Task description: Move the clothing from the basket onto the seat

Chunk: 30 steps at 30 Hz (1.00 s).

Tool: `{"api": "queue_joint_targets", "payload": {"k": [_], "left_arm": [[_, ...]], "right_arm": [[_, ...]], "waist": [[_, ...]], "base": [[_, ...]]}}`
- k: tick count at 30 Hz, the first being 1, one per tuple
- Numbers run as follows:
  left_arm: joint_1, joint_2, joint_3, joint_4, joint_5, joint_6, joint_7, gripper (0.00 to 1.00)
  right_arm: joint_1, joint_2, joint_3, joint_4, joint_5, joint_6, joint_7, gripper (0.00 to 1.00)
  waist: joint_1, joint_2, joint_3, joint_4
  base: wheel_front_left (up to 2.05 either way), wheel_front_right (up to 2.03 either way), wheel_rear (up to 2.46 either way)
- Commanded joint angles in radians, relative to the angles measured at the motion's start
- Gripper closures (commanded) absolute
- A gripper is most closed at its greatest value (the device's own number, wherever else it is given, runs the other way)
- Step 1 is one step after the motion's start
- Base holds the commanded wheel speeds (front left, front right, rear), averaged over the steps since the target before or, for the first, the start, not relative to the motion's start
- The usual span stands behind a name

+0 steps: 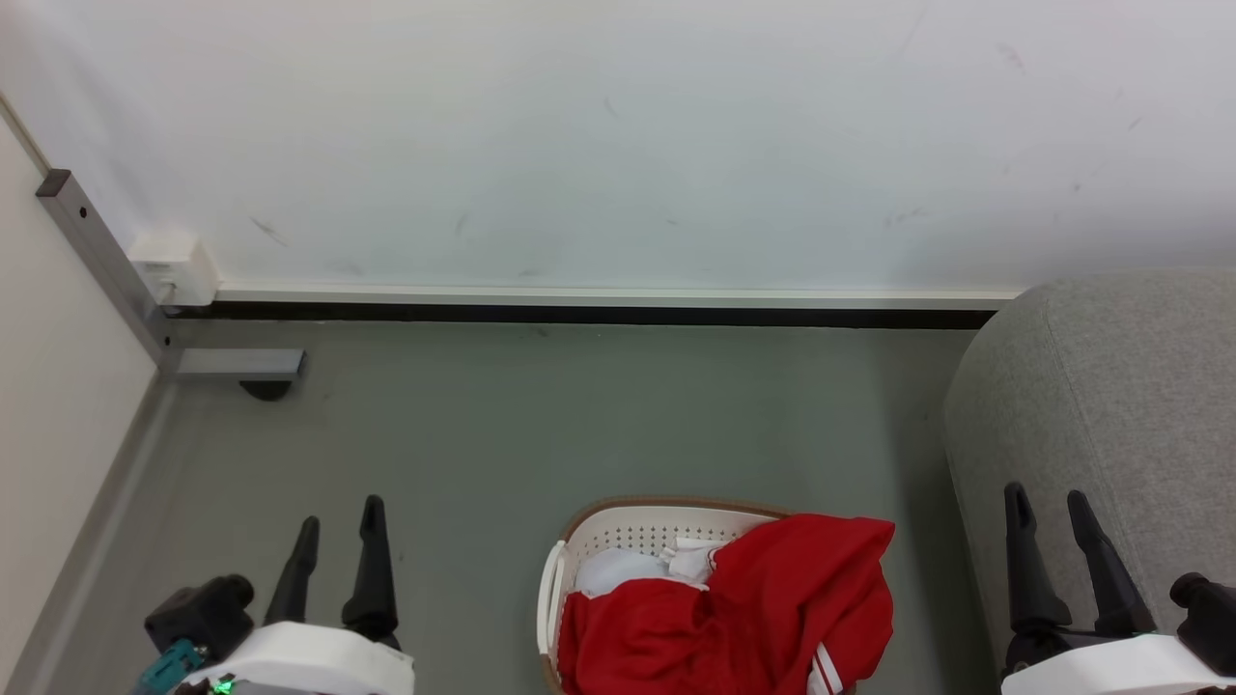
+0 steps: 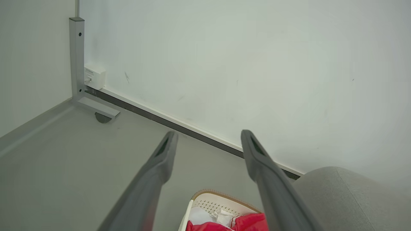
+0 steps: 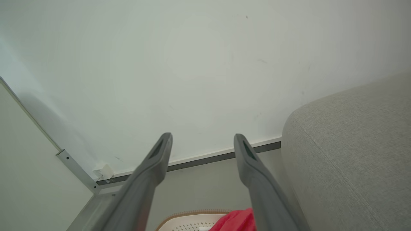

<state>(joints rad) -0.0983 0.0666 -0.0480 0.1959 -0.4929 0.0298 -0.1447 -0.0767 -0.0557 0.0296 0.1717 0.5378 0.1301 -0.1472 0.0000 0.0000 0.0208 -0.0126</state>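
Red clothing (image 1: 763,608) is lying heaped in the basket (image 1: 637,526), beside the seat (image 1: 1110,386). Left hand (image 1: 341,512) and right hand (image 1: 1046,492) are flanking it, wide and empty, seemingly poised for a first grasp.

Long, tapering dark fingers (image 1: 372,569) topped white cuffs (image 1: 309,656); the left one bore a teal part (image 1: 172,668), perhaps a connector.

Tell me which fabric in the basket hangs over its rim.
The red clothing, draped over the right rim of the basket; the white cloth lies wholly inside, behind it.
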Motion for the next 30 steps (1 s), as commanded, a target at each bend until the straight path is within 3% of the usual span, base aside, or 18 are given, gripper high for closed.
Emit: {"api": "queue_joint_targets", "payload": {"k": [1, 30], "left_arm": [[-0.02, 0.009, -0.003, -0.01, 0.034, 0.005, -0.012, 0.0], [-0.015, -0.012, 0.023, 0.027, 0.252, -0.015, -0.08, 0.0]], "right_arm": [[-0.016, -0.006, 0.003, -0.006, -0.03, 0.001, -0.01, 0.0], [-0.025, -0.006, 0.025, 0.034, -0.239, 0.001, -0.076, 0.0]], "waist": [[0.0, 0.0, 0.001, 0.0], [0.0, 0.0, -0.006, -0.009]], "base": [[0.0, 0.0, 0.0], [0.0, 0.0, 0.0]]}}
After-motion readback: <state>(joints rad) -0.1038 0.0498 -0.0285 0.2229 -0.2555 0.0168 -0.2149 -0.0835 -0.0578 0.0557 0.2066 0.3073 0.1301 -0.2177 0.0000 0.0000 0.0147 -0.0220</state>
